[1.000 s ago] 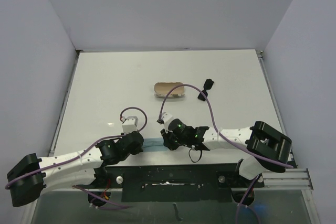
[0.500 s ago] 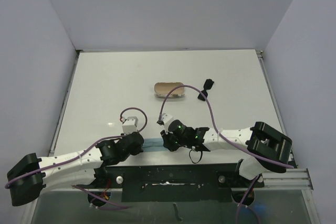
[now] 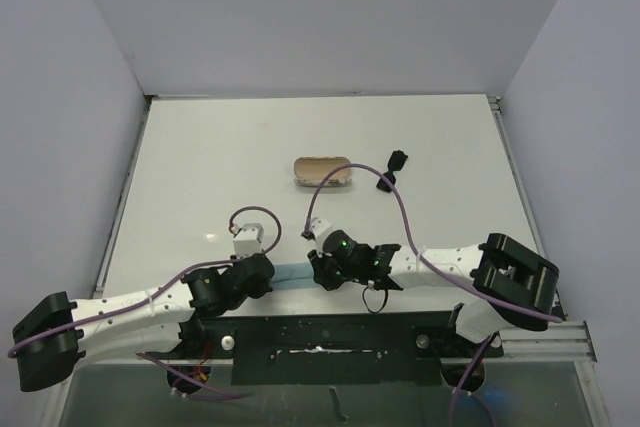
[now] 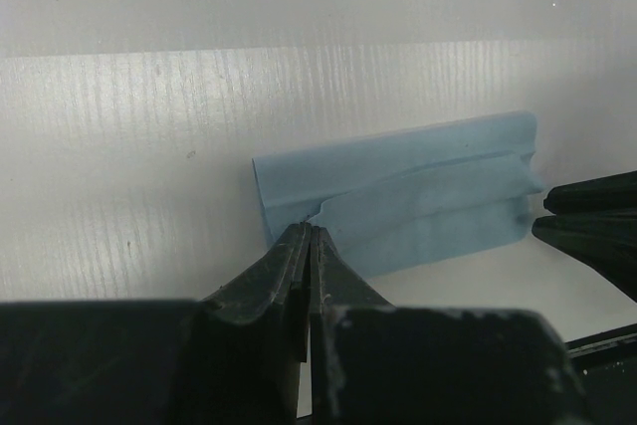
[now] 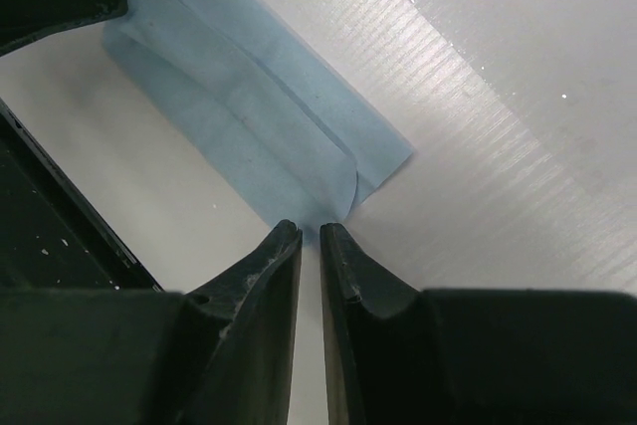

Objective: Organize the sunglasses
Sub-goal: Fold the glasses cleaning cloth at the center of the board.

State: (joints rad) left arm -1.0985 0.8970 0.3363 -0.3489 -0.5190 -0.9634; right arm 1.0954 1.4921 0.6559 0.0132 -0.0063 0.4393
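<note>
Two pincers are at the ends of a folded light blue fabric cloth [image 3: 292,277] at the middle of the near edge of the white table [image 3: 200,167]; the small all-black sunglasses [image 3: 392,172] lie well apart from both.

The left gripper [image 4: 309,236] is clenched on the cloth's near corner, fingers pressed together with the fabric nipped between their tips; the right gripper [image 5: 310,232] is part open at the cloth's opposite end, a small gap between its fingers, where the folded edge bulges slightly; the cloth lies as a long flat strip along the near edge; the sunglasses rest toward the far edge, right of centre, just beside the oblong grey-beige marbled case [image 3: 322,172], on the side nearer the right edge; whether the two touch I cannot tell.
</note>
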